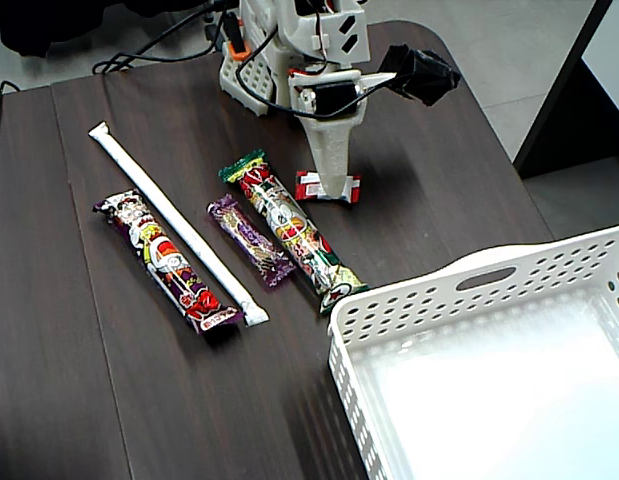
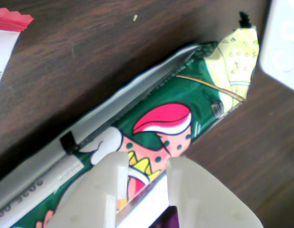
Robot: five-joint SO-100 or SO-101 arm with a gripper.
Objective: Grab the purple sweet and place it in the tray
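The purple sweet (image 1: 251, 240) is a short purple wrapper lying flat on the dark table, between a white stick (image 1: 174, 222) and a long green snack bar (image 1: 294, 232). In the fixed view my gripper (image 1: 334, 190) points down at the table to the right of it, over a small red-and-white sweet (image 1: 309, 186). The wrist view shows my gripper (image 2: 147, 164) with a narrow gap between its white fingers (image 2: 104, 190) and nothing held. The green bar (image 2: 184, 109) lies below, and a purple sliver (image 2: 168, 221) shows at the bottom edge. The white perforated tray (image 1: 469, 280) is empty.
A dark purple-and-red snack bar (image 1: 167, 262) lies left of the white stick. The tray's corner (image 2: 282, 42) shows at the wrist view's upper right, the red-and-white sweet (image 2: 6, 33) at its upper left. Cables (image 1: 149, 45) trail behind the arm's base.
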